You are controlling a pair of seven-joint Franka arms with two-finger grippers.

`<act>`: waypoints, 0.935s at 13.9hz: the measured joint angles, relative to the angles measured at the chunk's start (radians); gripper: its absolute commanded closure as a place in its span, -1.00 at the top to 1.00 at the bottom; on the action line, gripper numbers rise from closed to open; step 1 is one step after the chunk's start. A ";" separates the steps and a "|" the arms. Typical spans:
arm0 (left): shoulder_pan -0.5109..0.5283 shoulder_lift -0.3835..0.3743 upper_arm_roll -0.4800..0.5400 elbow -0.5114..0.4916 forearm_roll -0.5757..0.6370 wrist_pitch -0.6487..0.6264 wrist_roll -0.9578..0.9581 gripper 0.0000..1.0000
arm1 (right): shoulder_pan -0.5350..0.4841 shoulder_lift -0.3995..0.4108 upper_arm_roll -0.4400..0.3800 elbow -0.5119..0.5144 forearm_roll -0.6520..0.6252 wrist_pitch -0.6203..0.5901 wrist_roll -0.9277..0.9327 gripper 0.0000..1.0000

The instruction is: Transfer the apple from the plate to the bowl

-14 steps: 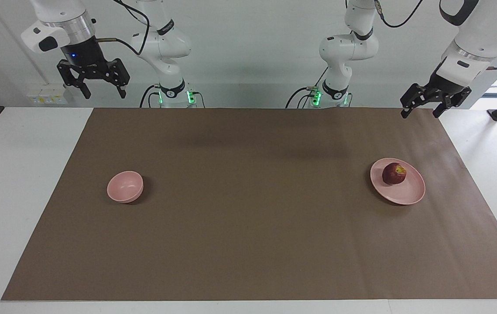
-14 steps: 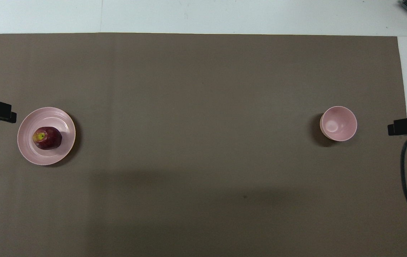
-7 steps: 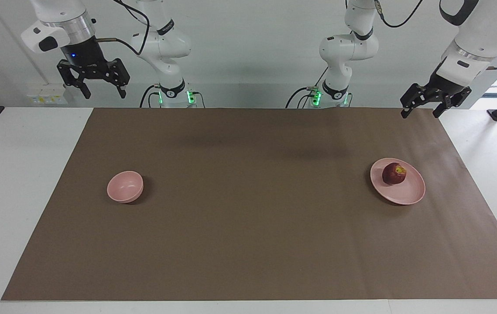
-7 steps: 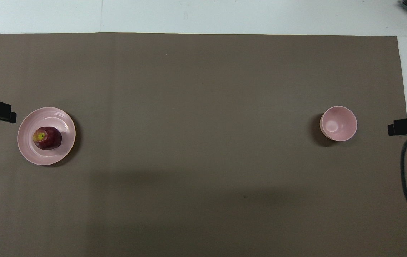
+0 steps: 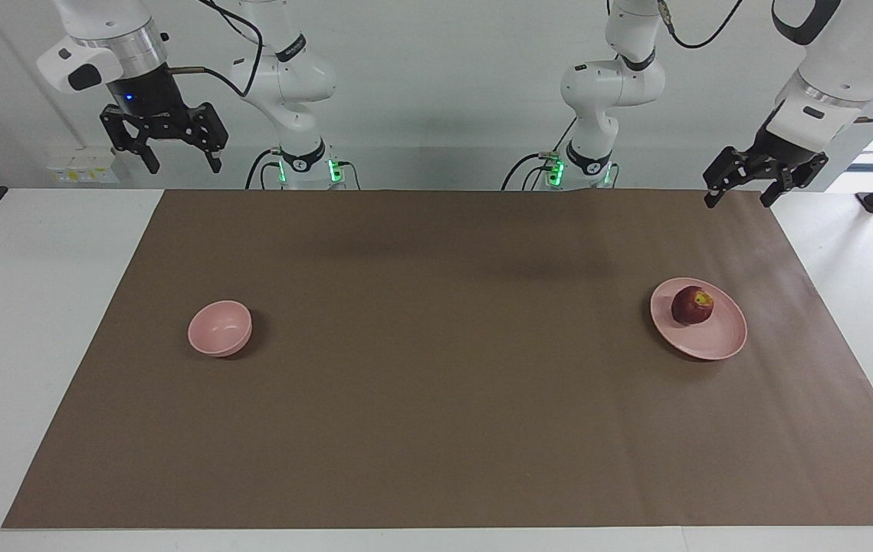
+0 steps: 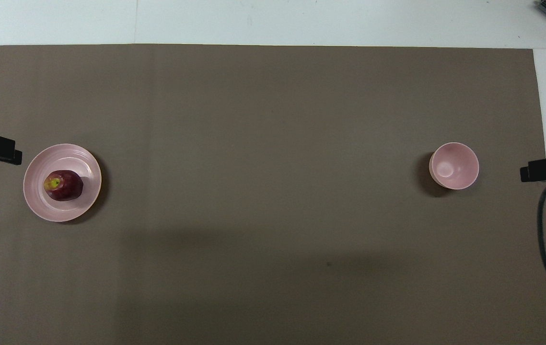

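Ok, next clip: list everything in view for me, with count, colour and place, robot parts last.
apple: one, dark red with a yellowish patch, on the plate.
plate: one, pale pink, on the mat toward the left arm's end of the table.
bowl: one, pale pink, empty, on the mat toward the right arm's end.
mat: one, brown, covers most of the table.
table: one, white, shows around the mat.
left gripper: one, black, open, raised over the mat at the left arm's end, empty.
right gripper: one, black, open, raised by the mat's edge at the right arm's end, empty.
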 measured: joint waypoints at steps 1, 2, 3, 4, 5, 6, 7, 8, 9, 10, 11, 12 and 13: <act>0.001 0.000 0.000 0.000 0.000 0.000 0.000 1.00 | 0.000 0.000 0.000 0.000 0.000 0.000 0.000 1.00; 0.006 0.000 0.001 0.000 0.000 0.001 0.000 1.00 | 0.000 0.000 0.000 0.000 0.000 0.000 0.000 1.00; 0.012 0.000 0.002 -0.002 0.000 0.001 0.000 1.00 | 0.000 0.000 0.000 0.000 0.000 0.000 0.000 1.00; 0.014 0.000 0.003 -0.008 0.000 0.001 0.000 1.00 | 0.000 0.000 0.000 0.000 0.000 0.000 0.000 1.00; 0.015 0.001 0.004 -0.021 0.000 0.006 0.000 1.00 | 0.000 0.000 0.000 0.000 0.000 0.000 0.000 1.00; 0.016 0.002 0.004 -0.044 0.000 0.024 0.000 1.00 | 0.000 0.000 0.000 0.000 0.000 0.000 0.000 1.00; 0.017 0.004 0.004 -0.077 0.000 0.058 0.000 1.00 | 0.000 0.000 0.000 0.000 0.000 0.000 0.000 1.00; 0.020 0.006 0.004 -0.114 0.000 0.101 0.000 1.00 | 0.000 0.000 0.000 0.000 0.000 0.000 0.000 1.00; 0.025 0.008 0.004 -0.152 0.000 0.145 0.000 1.00 | 0.000 0.000 0.000 0.000 0.000 0.000 0.000 1.00; 0.028 0.010 0.005 -0.176 0.000 0.167 0.000 1.00 | 0.000 0.000 0.000 0.000 0.000 0.000 0.000 1.00; 0.030 0.011 0.005 -0.194 0.000 0.177 0.000 1.00 | 0.000 0.000 0.000 0.000 0.000 0.000 0.000 1.00; 0.032 0.011 0.005 -0.212 0.000 0.192 0.000 1.00 | 0.000 0.000 0.000 0.000 0.000 0.000 0.000 1.00; 0.032 0.011 0.005 -0.231 0.000 0.211 0.000 1.00 | 0.000 0.000 0.000 0.000 0.000 0.000 0.000 1.00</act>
